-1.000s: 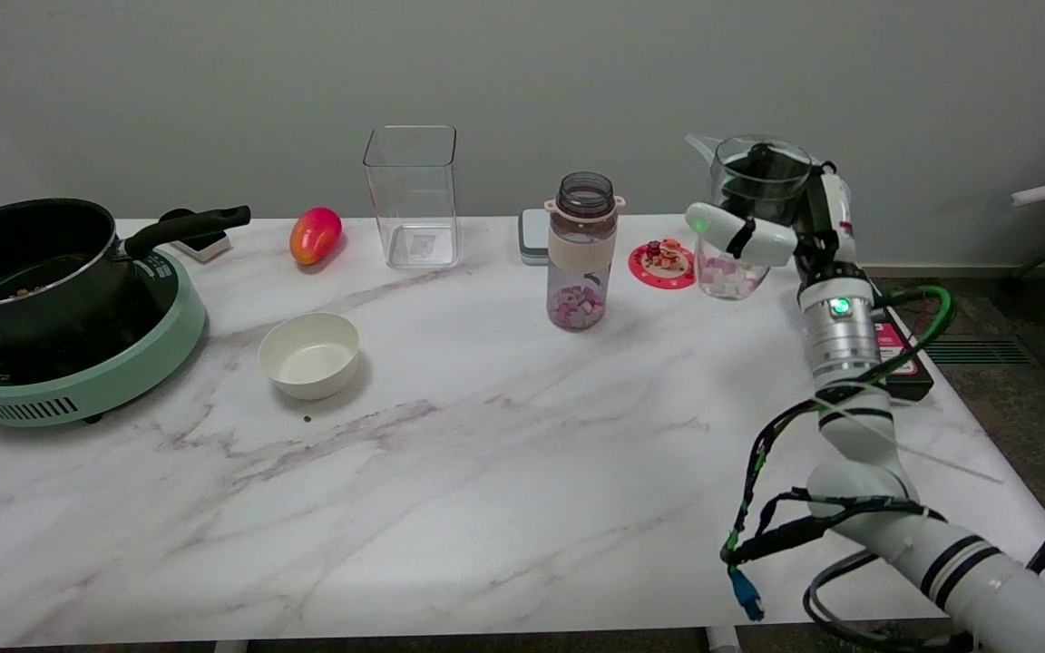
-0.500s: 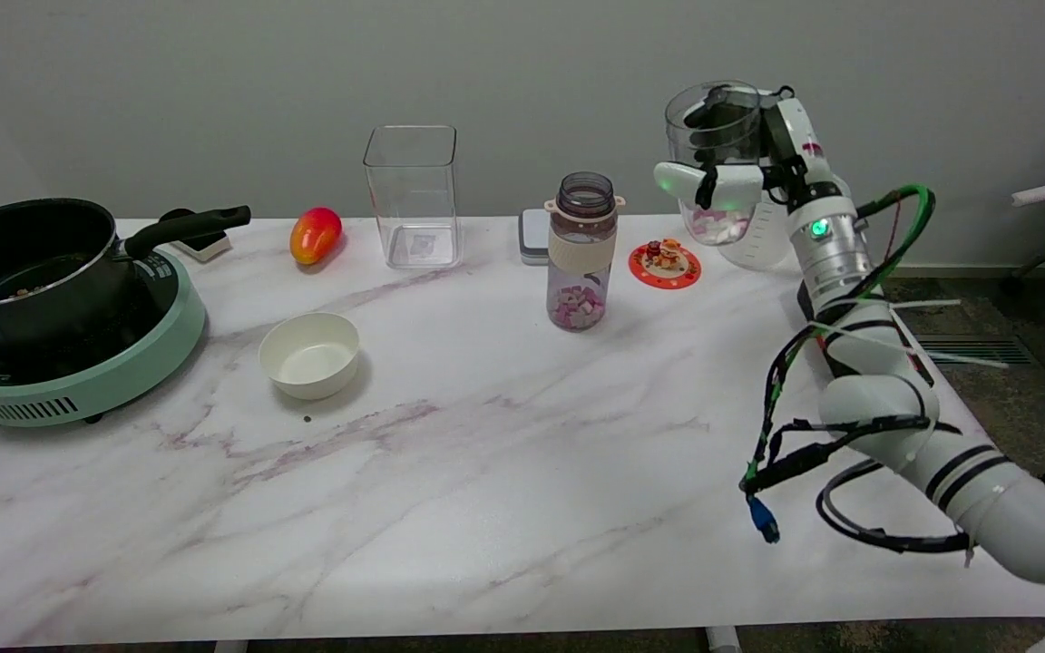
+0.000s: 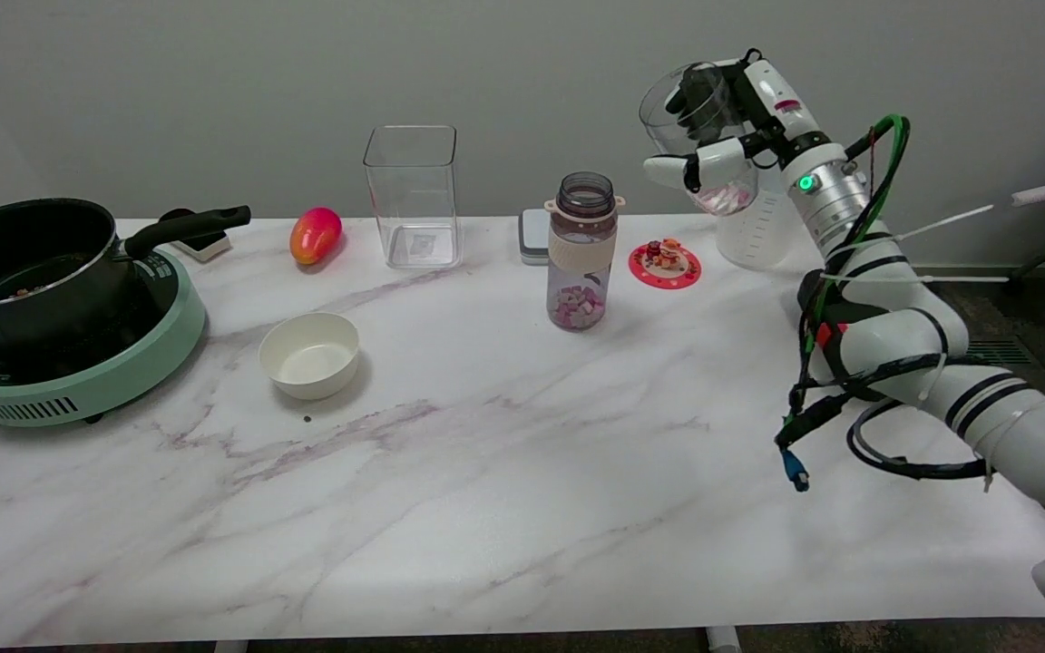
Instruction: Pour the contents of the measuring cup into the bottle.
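Observation:
My right hand [image 3: 729, 136] grips the clear measuring cup [image 3: 697, 131] and holds it in the air at the upper right, tilted a little to the left. Pink and white pieces lie in the cup's bottom. The open bottle [image 3: 583, 251], clear with a cream band, stands on the table to the lower left of the cup. It has pink and white pieces at its bottom. The cup is to the right of the bottle's mouth and well above it.
A second clear measuring jug [image 3: 752, 238] stands behind the hand on the table. A red coaster with a small figure [image 3: 665, 263] lies between bottle and jug. Left of the bottle are a clear square container [image 3: 412, 195], a mango [image 3: 315, 235], a white bowl [image 3: 309, 355] and a black pot [image 3: 28, 268] on a green cooker.
The right hand has carried the measuring cup, already in the air, further up and to the left toward the bottle, and begun tilting it. The jug behind it now shows.

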`<action>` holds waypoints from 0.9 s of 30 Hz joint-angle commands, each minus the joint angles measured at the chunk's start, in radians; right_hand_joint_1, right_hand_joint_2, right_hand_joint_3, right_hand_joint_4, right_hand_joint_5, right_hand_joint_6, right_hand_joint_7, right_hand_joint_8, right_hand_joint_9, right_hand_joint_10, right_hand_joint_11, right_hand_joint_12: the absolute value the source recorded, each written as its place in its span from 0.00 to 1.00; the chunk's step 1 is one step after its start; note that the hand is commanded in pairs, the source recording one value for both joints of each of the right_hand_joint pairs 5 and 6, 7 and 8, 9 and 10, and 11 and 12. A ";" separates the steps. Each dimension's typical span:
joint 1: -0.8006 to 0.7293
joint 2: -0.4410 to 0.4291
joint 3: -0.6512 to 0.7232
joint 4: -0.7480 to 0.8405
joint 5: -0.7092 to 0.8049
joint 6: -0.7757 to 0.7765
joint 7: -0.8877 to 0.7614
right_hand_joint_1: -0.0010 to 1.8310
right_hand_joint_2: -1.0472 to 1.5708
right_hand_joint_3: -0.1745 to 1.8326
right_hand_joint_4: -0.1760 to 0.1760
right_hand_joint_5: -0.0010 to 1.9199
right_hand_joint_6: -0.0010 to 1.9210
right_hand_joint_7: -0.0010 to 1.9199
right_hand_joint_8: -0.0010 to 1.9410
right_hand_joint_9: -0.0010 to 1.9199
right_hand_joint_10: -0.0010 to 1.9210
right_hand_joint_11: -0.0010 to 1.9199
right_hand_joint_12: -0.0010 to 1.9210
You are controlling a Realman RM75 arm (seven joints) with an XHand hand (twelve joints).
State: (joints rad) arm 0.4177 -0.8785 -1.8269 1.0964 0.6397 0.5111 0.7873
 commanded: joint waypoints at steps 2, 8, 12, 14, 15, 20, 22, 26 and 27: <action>0.112 0.101 -0.059 -0.060 -0.318 -0.094 0.108 0.76 0.90 0.43 0.50 0.90 0.90 0.88 0.87 0.84 0.84 0.72 0.72; 0.123 0.101 -0.067 -0.057 -0.388 -0.104 0.122 0.76 0.90 0.43 0.50 0.90 0.90 0.88 0.87 0.84 0.84 0.72 0.72; 0.162 0.111 -0.100 -0.063 -0.500 -0.123 0.201 0.76 0.90 0.43 0.50 0.90 0.90 0.88 0.87 0.84 0.84 0.72 0.72; 0.180 0.112 -0.111 -0.066 -0.564 -0.125 0.240 0.76 0.90 0.43 0.50 0.90 0.90 0.88 0.87 0.84 0.84 0.72 0.72; 0.188 0.111 -0.112 -0.068 -0.607 -0.125 0.268 0.76 0.90 0.43 0.50 0.90 0.90 0.88 0.87 0.84 0.84 0.72 0.72; 0.202 0.104 -0.107 -0.079 -0.720 -0.125 0.353 0.76 0.89 0.43 0.50 0.89 0.89 0.88 0.87 0.84 0.84 0.72 0.72; 0.204 0.103 -0.111 -0.080 -0.730 -0.123 0.355 0.76 0.89 0.43 0.50 0.89 0.89 0.88 0.87 0.84 0.84 0.72 0.72; 0.210 0.102 -0.110 -0.079 -0.747 -0.117 0.347 0.77 0.89 0.44 0.50 0.89 0.89 0.88 0.87 0.84 0.84 0.72 0.72; 0.214 0.102 -0.109 -0.079 -0.759 -0.117 0.347 0.77 0.89 0.44 0.50 0.89 0.89 0.88 0.87 0.84 0.84 0.72 0.72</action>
State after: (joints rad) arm 0.5663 -0.7856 -1.9095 1.0353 0.1336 0.4097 1.0056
